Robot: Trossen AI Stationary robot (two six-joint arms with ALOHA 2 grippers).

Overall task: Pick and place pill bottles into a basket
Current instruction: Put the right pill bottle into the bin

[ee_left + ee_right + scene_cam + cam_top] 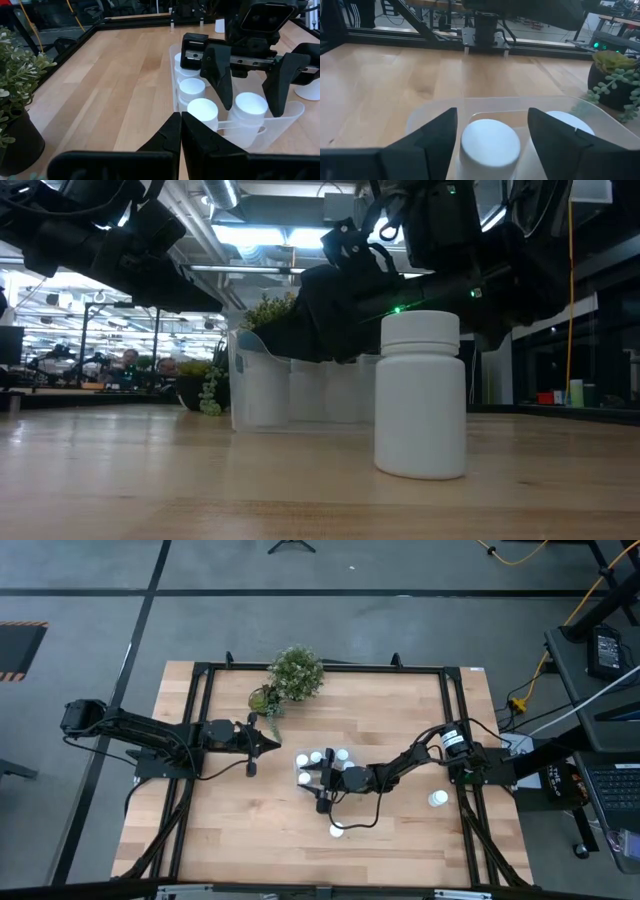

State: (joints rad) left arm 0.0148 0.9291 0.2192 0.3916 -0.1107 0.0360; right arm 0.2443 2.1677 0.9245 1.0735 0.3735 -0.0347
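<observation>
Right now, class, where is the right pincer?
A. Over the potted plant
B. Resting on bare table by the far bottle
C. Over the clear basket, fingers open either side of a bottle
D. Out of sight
C: the right pincer hangs over the basket with open fingers flanking a pill bottle.

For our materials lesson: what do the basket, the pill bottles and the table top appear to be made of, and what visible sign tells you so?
Basket: probably clear, glossy plastic; the bottles inside show through its wall.
Pill bottles: likely opaque white plastic with a smooth, slightly matte finish and a separate cap.
Table top: seems light wood; parallel planks with grain lines and a soft sheen.
</observation>
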